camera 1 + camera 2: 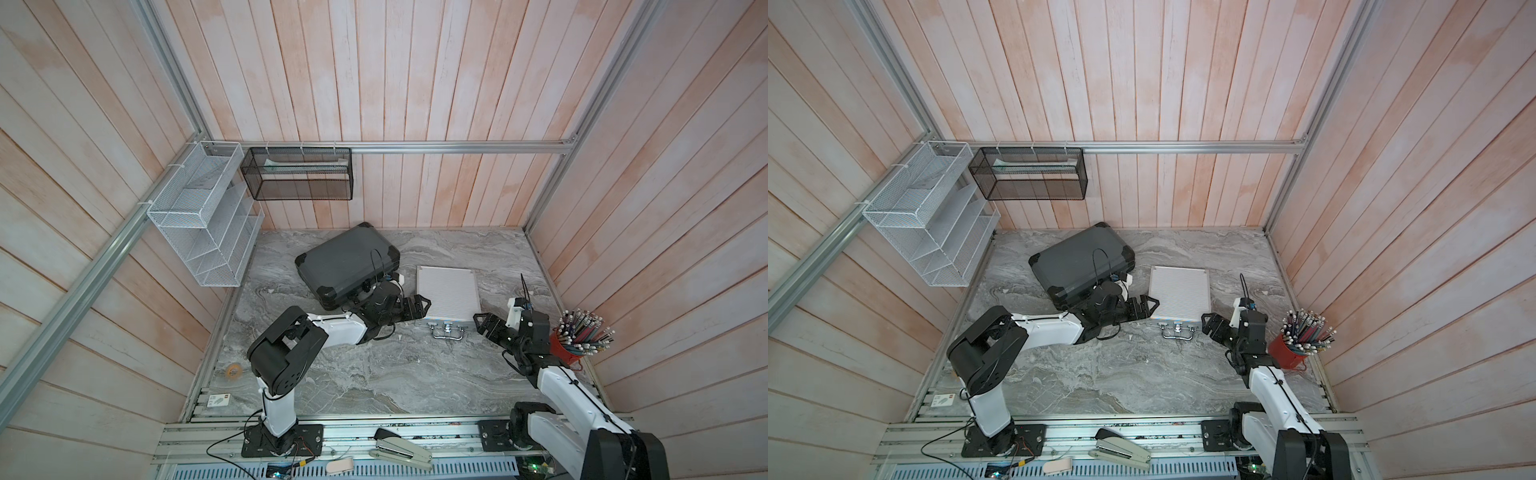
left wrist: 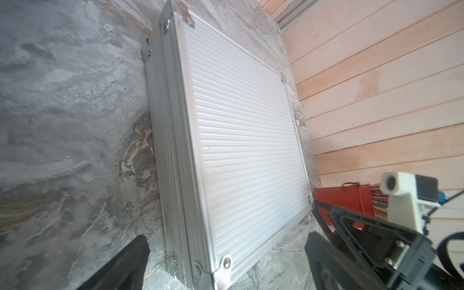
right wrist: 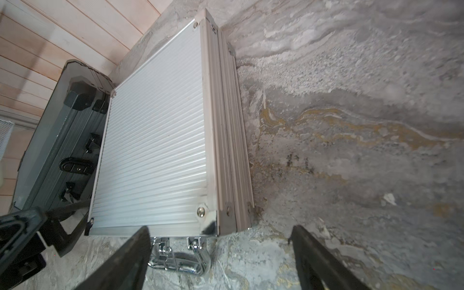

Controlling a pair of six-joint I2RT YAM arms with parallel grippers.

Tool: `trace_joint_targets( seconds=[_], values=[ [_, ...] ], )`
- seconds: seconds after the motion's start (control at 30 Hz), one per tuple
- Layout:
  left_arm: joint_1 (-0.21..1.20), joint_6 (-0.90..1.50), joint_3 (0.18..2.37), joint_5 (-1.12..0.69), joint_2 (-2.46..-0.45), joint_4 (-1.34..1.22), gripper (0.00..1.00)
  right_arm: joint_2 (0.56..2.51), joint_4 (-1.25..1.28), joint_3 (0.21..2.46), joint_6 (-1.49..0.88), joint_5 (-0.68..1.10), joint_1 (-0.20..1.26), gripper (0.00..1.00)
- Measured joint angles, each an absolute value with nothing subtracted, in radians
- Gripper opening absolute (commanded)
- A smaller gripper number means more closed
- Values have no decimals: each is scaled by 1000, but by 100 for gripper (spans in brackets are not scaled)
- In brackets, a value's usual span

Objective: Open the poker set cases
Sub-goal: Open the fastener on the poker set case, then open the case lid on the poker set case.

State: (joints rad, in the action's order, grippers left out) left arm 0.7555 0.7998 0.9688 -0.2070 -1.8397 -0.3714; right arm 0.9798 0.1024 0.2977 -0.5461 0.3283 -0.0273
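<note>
Flanking the shut silver case (image 1: 446, 293) on the tabletop (image 1: 374, 374) (the grey case (image 1: 340, 266) lies shut, far left of it), left fingers (image 2: 125, 266) and right fingers (image 3: 125, 261) gape empty by its near corners. A lopsided nudge may skid or spin it rather than open it.

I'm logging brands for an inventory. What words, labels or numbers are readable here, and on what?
None can be read.
White sticker at the table's near-left corner: printed marks, too small to read.
Pencils in the red cup: any print too small.
Silver case and dark grey case: no label shows.
</note>
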Motion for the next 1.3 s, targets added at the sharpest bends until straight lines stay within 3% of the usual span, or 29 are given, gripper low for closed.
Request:
trace_joint_targets(
  seconds=[0.5,1.3],
  values=[
    [733,723,968,-341,-1832,-359,100,1131,131,375,-546,450,-36,74],
    [724,735,1018,-479,-1893,-324,99,1161,157,390,-562,545,-50,71]
  ],
)
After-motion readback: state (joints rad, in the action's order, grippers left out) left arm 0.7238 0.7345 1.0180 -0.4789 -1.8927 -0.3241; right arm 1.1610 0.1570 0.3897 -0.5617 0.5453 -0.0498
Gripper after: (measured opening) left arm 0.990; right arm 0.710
